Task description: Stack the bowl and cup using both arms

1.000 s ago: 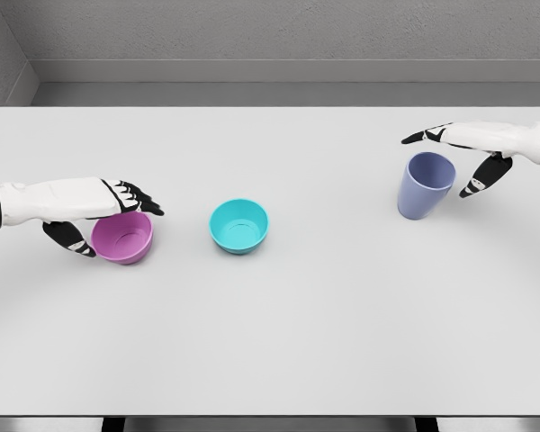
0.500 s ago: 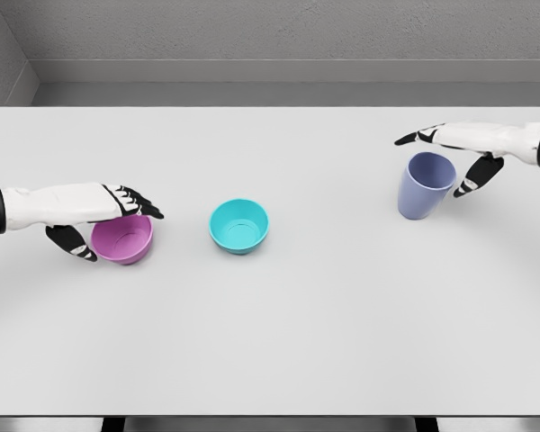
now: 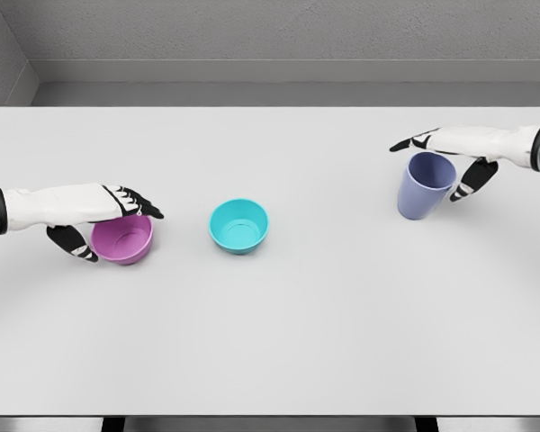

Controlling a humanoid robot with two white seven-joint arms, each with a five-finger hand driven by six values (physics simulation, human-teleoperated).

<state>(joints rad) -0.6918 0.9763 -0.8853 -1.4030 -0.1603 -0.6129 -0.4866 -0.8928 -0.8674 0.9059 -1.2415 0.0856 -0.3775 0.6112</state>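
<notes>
White table (image 3: pixel 270 342), three vessels upright: left hand (image 3: pixel 108 211) spread around pink bowl (image 3: pixel 122 238), unmoved; right hand (image 3: pixel 450 157), having crept inward, spread about lilac cup (image 3: pixel 424 184), neither gripped yet; teal bowl (image 3: pixel 238 225) between, untouched.

site: i see a bare simulated test room | evidence: plain white table (image 3: pixel 270 342), grey textured wall (image 3: pixel 279 31) behind | no furnishings of any home or shop
</notes>
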